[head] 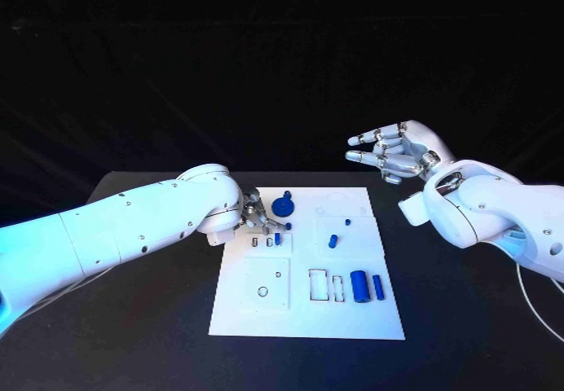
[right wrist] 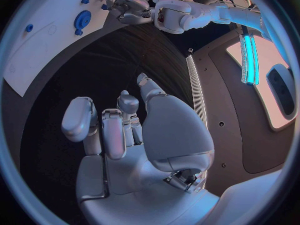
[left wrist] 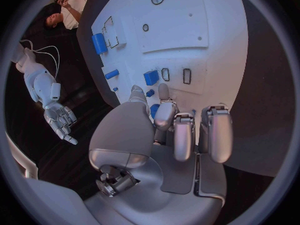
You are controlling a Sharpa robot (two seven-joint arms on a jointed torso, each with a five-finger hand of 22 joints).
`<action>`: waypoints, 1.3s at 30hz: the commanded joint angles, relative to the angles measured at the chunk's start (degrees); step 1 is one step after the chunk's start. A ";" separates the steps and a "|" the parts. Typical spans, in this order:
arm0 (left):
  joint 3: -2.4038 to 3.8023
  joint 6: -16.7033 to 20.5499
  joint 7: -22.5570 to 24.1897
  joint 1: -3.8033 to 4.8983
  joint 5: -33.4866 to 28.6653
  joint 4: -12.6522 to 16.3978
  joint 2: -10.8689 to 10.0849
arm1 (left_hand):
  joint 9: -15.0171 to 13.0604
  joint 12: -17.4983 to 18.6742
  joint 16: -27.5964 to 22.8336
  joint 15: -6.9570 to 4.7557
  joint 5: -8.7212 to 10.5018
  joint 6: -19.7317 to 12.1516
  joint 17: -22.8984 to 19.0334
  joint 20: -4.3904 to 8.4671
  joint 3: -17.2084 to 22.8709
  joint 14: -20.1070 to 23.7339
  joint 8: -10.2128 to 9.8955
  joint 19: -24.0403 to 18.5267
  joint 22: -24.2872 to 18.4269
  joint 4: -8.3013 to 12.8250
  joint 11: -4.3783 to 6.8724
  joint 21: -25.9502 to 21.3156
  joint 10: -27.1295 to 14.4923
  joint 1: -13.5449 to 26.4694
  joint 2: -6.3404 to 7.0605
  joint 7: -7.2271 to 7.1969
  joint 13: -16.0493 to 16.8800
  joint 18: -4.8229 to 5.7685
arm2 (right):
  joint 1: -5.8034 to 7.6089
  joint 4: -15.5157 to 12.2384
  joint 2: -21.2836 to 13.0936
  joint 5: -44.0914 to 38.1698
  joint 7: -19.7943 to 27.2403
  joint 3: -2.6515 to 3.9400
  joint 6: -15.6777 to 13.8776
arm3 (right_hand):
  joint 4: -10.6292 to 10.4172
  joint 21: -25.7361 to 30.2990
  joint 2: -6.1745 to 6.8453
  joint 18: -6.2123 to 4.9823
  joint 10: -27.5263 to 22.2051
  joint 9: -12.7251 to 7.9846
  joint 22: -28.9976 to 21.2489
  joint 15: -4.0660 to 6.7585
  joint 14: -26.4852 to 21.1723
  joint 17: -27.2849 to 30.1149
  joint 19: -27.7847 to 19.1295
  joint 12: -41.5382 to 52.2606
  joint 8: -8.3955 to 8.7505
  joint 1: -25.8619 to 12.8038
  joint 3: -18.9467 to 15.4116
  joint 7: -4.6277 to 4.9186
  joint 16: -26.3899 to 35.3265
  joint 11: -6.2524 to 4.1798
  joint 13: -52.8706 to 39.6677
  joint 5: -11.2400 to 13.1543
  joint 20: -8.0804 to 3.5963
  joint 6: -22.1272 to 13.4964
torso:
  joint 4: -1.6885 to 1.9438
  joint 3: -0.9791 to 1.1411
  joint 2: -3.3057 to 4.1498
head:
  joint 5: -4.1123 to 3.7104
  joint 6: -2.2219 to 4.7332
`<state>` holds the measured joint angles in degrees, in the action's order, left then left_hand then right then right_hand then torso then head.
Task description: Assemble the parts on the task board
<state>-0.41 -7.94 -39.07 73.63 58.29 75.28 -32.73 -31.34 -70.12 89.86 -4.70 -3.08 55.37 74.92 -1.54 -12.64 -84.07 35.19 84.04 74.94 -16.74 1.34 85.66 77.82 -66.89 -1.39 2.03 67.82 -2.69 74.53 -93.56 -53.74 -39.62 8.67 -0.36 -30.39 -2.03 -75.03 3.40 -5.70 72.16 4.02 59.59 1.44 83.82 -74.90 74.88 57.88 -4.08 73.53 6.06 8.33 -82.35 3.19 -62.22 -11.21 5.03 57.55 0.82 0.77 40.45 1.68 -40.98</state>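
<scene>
Nearest, a blue cylinder [head: 359, 287] is seen lying on the task board [head: 308, 314], mid-tabletop [head: 470, 326]. Farther, the left hand [head: 261, 215] is lowered onto a small blue part [left wrist: 154, 110], grasp unclear. Beyond, the right hand [head: 391, 151] is held open, empty, off the board.

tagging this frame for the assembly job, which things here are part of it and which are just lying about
Part of the job:
- task board
- blue gear by the left hand
- blue cylinder and slimmer blue piece beside it
- small blue pieces mid-board
- right hand, raised off the board, holding nothing

Just lying about:
- black table
- white cable
</scene>
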 commanded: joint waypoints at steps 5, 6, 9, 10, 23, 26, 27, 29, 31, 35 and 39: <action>-0.01 -3.69 0.22 0.05 0.51 -0.86 0.95 | -0.41 -0.15 0.14 -0.48 0.35 -0.59 15.08 0.45 -0.29 -5.93 0.33 3.35 9.08 0.09 0.47 0.16 0.06 0.17 -0.18 0.11 -0.05 1.16 | 0.00 0.16 0.39 -0.17 0.17 -0.01 1.07 | -0.07 0.55 -0.57 -0.56 -0.80 -0.02 -0.71 -0.32 3.03 -1.41 -0.76 -0.72 -0.15 -0.26 -0.62 -0.12 0.72 -0.02 0.54 -0.36 -0.05 -0.35 | 0.04 0.04 -0.02 | -0.23 -0.29; -0.01 -3.82 0.29 0.05 0.51 -1.05 1.10 | -0.43 -0.15 0.14 -0.48 0.35 -0.60 15.08 0.45 -0.30 -5.93 0.35 3.36 9.09 0.09 0.47 0.17 0.06 0.15 -0.20 0.11 -0.05 1.16 | 0.00 0.18 0.43 -0.18 0.13 -0.01 1.11 | -0.07 0.62 -0.59 -0.58 -0.84 -0.02 -0.82 -0.31 3.01 -1.35 -0.81 -0.81 -0.16 -0.26 -0.65 -0.12 0.77 -0.02 0.62 -0.39 -0.06 -0.34 | 0.04 0.01 -0.02 | -0.29 -0.35; -0.04 -4.06 0.46 0.03 0.51 -1.53 1.48 | -0.70 -0.12 0.14 -0.49 0.35 -0.75 15.08 0.47 -0.30 -5.93 0.51 3.33 9.05 0.12 0.48 0.13 0.03 -0.07 -0.40 0.09 -0.07 1.14 | 0.00 0.21 0.53 -0.23 0.04 -0.02 1.21 | -0.08 0.66 -0.60 -0.59 -0.88 -0.02 -0.89 -0.31 3.00 -1.31 -0.85 -0.86 -0.16 -0.26 -0.66 -0.12 0.80 -0.02 0.67 -0.41 -0.06 -0.34 | 0.03 0.01 -0.01 | -0.33 -0.36; -0.05 -4.11 0.49 0.03 0.51 -1.65 1.59 | -0.72 -0.12 0.14 -0.49 0.34 -0.76 15.08 0.47 -0.30 -5.93 0.52 3.32 9.04 0.12 0.48 0.13 0.02 -0.08 -0.41 0.09 -0.07 1.14 | 0.00 0.22 0.55 -0.24 0.02 -0.02 1.23 | -0.08 0.66 -0.60 -0.59 -0.88 -0.02 -0.89 -0.31 3.00 -1.31 -0.85 -0.86 -0.16 -0.26 -0.66 -0.12 0.80 -0.02 0.67 -0.41 -0.06 -0.34 | 0.02 0.01 -0.01 | -0.33 -0.37; -0.12 -5.18 0.81 -0.10 0.51 -2.84 2.72 | -1.27 -0.15 0.14 -0.51 0.33 -1.05 15.08 0.50 -0.28 -5.93 0.85 3.34 9.13 0.15 0.50 0.17 0.02 -0.60 -0.84 0.07 -0.02 1.16 | 0.00 0.27 0.72 -0.31 -0.13 -0.03 1.46 | -0.08 0.81 -0.65 -0.63 -0.99 -0.02 -1.12 -0.30 2.96 -1.15 -0.95 -1.05 -0.17 -0.23 -0.72 -0.13 0.93 -0.03 0.85 -0.49 -0.06 -0.34 | 0.09 0.08 -0.02 | -0.38 -0.54; -0.12 -5.29 0.83 -0.11 0.51 -2.94 2.83 | -1.35 -0.20 0.14 -0.52 0.33 -1.08 15.08 0.50 -0.28 -5.93 0.90 3.34 9.13 0.17 0.51 0.17 0.04 -0.70 -0.89 0.06 0.03 1.16 | 0.00 0.29 0.77 -0.31 -0.14 -0.03 1.49 | -0.08 0.81 -0.65 -0.63 -0.99 -0.02 -1.12 -0.30 2.96 -1.15 -0.95 -1.05 -0.17 -0.23 -0.72 -0.13 0.93 -0.03 0.85 -0.49 -0.06 -0.34 | 0.10 0.09 -0.03 | -0.39 -0.54; -0.12 -5.32 0.84 -0.11 0.51 -2.97 2.86 | -1.40 -0.23 0.14 -0.52 0.33 -1.10 15.08 0.50 -0.28 -5.93 0.93 3.33 9.13 0.18 0.51 0.17 0.06 -0.75 -0.93 0.06 0.06 1.16 | 0.00 0.30 0.79 -0.32 -0.15 -0.03 1.50 | -0.08 0.83 -0.66 -0.63 -0.99 -0.01 -1.14 -0.30 2.96 -1.14 -0.96 -1.06 -0.17 -0.22 -0.73 -0.13 0.94 -0.03 0.86 -0.50 -0.06 -0.34 | 0.09 0.09 -0.01 | -0.36 -0.52; -0.12 -5.36 0.86 -0.11 0.51 -3.04 2.91 | -1.47 -0.22 0.14 -0.52 0.34 -1.13 15.08 0.50 -0.28 -5.93 0.97 3.32 9.11 0.19 0.52 0.15 0.06 -0.85 -0.97 0.06 0.06 1.15 | 0.00 0.32 0.81 -0.32 -0.19 -0.03 1.57 | -0.08 0.87 -0.70 -0.64 -1.00 -0.01 -1.19 -0.30 2.96 -1.13 -0.97 -1.08 -0.18 -0.19 -0.75 -0.13 0.97 -0.04 0.89 -0.54 -0.07 -0.34 | 0.09 0.09 0.01 | -0.39 -0.48; -0.12 -5.46 0.92 -0.11 0.51 -3.08 2.94 | -1.57 -0.26 0.14 -0.53 0.34 -1.18 15.08 0.51 -0.29 -5.93 1.03 3.33 9.13 0.21 0.52 0.17 0.08 -0.98 -1.01 0.05 0.10 1.16 | 0.00 0.34 0.85 -0.33 -0.26 -0.03 1.62 | -0.08 0.87 -0.70 -0.64 -1.00 -0.01 -1.19 -0.30 2.96 -1.13 -0.97 -1.08 -0.18 -0.19 -0.75 -0.13 0.97 -0.04 0.89 -0.54 -0.07 -0.34 | 0.08 0.09 0.03 | -0.42 -0.40; -0.12 -5.66 0.99 -0.11 0.51 -3.13 2.99 | -1.70 -0.22 0.14 -0.53 0.33 -1.24 15.08 0.51 -0.28 -5.93 1.10 3.31 9.10 0.23 0.53 0.14 0.05 -1.15 -1.11 0.04 0.06 1.15 | -0.01 0.36 0.90 -0.33 -0.15 -0.04 1.48 | -0.07 0.96 -0.76 -0.66 -1.04 -0.01 -1.33 -0.29 2.94 -1.06 -1.03 -1.14 -0.18 -0.14 -0.77 -0.14 1.03 -0.04 0.95 -0.58 -0.07 -0.34 | 0.06 0.09 0.01 | -0.44 -0.49; -0.12 -5.83 1.06 -0.12 0.51 -3.37 3.16 | -2.01 -0.21 0.14 -0.54 0.33 -1.36 15.08 0.52 -0.21 -5.93 1.27 3.30 9.11 0.25 0.54 0.13 0.04 -1.57 -1.41 0.03 0.05 1.15 | -0.01 0.38 0.95 -0.34 -0.16 -0.05 1.45 | -0.05 0.97 -0.80 -0.66 -1.04 -0.01 -1.32 -0.29 2.95 -1.07 -1.02 -1.16 -0.19 -0.09 -0.77 -0.14 1.04 -0.05 0.98 -0.61 -0.08 -0.34 | 0.09 0.10 0.02 | -0.40 -0.56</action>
<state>-0.55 -12.52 -38.74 73.52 58.62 71.97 -29.80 -33.32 -70.12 89.86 -4.90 -3.08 54.54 74.90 -1.54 -12.79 -83.87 36.13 84.04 74.92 -16.58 1.54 85.65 78.02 -68.26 -2.68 2.04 67.86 -2.68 74.53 -93.18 -52.88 -39.63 8.43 -0.41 -29.66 -2.22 -74.36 3.17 -5.71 71.41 4.02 58.30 1.44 83.82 -74.93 74.16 57.01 -4.08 73.30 5.62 8.32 -81.59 3.14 -61.32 -11.44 4.93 57.55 0.89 0.86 40.45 1.24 -41.50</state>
